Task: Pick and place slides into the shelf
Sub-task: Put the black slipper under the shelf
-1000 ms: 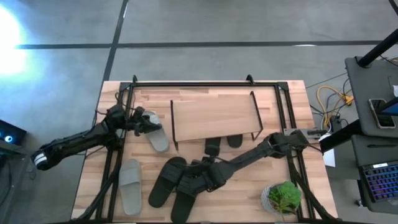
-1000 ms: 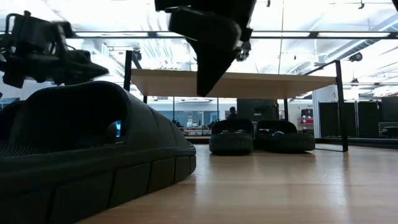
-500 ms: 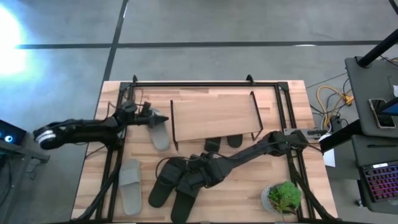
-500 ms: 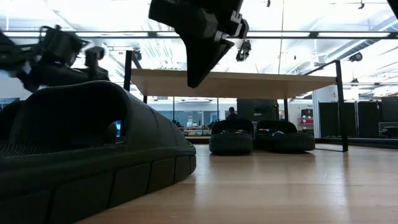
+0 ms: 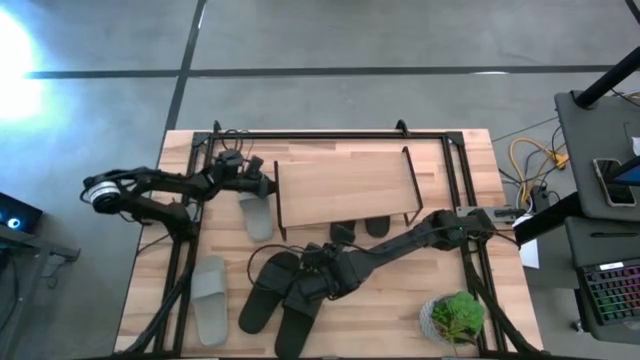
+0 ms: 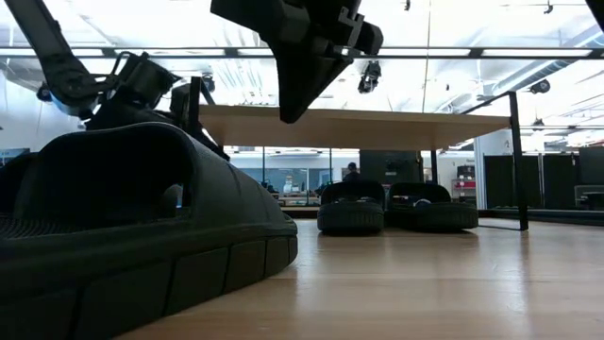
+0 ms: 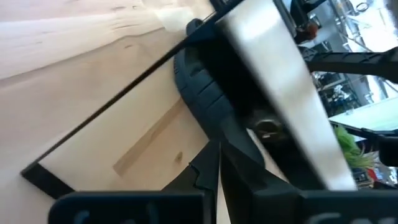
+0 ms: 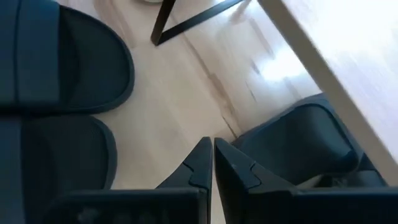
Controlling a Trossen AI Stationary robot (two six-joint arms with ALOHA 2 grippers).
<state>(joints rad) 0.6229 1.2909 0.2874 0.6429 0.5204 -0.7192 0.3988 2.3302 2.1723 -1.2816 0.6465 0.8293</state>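
Two black slides (image 5: 358, 229) already sit under the shelf (image 5: 345, 186), their ends poking out from its near edge, so the job is partly done; four slides are left on the tabletop (image 5: 460, 262). Two more black slides (image 5: 285, 295) lie side by side in front of the shelf, one grey slide (image 5: 255, 216) rests just beside the shelf's left legs, and the other grey slide (image 5: 209, 297) lies nearer the front-left corner. The right end effector (image 5: 316, 268) hangs above the tabletop between the black pair and the shelf, fingers pressed together and holding nothing; its wrist view shows the closed tips over bare wood, with the two loose black slides on one side and a shelved one on the other. The left end effector (image 5: 262, 186) is at the shelf's left edge, over the far end of the grey slide beside the shelf, also shut and empty. This looks like the left arm pushing the shelf's left side to straighten it: neither arm carries anything, and the next pick is not yet begun. Either arm would have to spread its fingers first, drop onto a slide's strap or sidewall, close on it, then carry it low enough to clear the top board and slip it in beside the two already there. A potted plant (image 5: 456, 318) stands at the front right, clear of that path.
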